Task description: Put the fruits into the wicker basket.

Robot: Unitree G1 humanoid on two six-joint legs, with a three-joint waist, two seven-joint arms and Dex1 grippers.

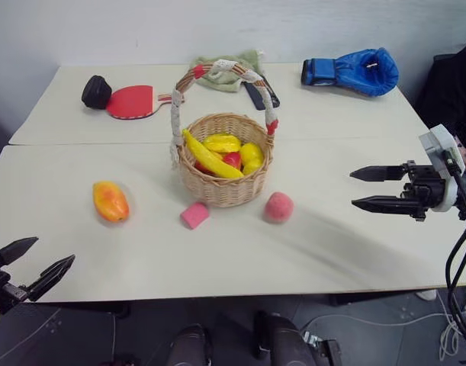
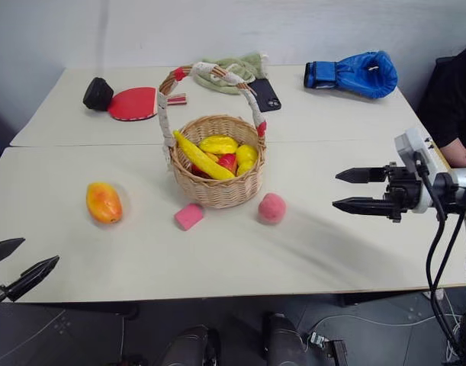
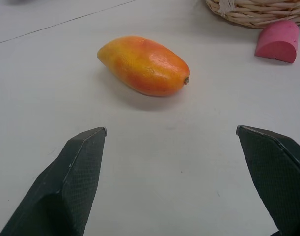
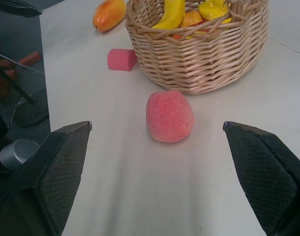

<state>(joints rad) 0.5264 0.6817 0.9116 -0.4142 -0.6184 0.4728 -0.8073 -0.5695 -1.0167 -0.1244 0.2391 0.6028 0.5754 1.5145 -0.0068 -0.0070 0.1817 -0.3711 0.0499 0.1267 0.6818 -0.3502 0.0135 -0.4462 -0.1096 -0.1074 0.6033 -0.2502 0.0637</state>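
Your left tool [image 1: 36, 266] hangs released at the near left edge of the table [image 1: 355, 252], its fingers spread wide and holding nothing, with the mango [image 1: 110, 201] lying on the table ahead of it. Your right tool [image 1: 377, 188] is released too, hovering over the right side and pointing toward the peach [image 1: 278, 207]. The peach sits just beside the basket [image 1: 221, 191], apart from it. The basket holds a banana [image 1: 206, 156] and other fruit; a pink block [image 1: 194, 215] lies in front.
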